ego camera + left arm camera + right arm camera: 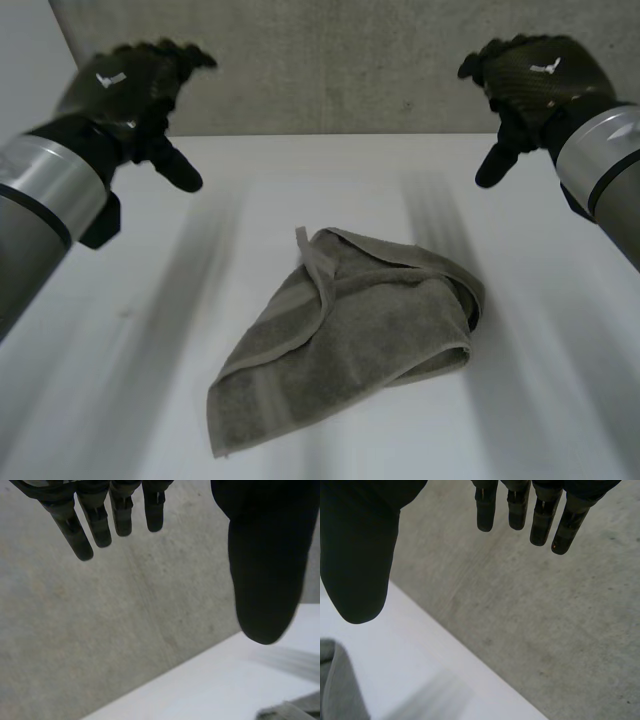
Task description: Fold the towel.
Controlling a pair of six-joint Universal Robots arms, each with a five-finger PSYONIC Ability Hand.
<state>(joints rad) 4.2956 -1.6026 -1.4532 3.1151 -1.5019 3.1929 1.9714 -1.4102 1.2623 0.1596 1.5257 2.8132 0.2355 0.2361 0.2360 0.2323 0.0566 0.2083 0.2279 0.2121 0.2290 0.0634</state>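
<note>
Olive-grey terry towel (pixel 350 330) lies rumpled on the white table (pixel 120 330). Your black left hand (pixel 125 85) and right hand (pixel 535 75) hover spread, empty; flatten it first.

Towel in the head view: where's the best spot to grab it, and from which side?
Probably the near corner of the towel, approached from the side of the left hand: it lies flat and free on the table, while the bunched edge toward the right hand is rolled into thick folds. Both hands hang open, clear of it.
</note>
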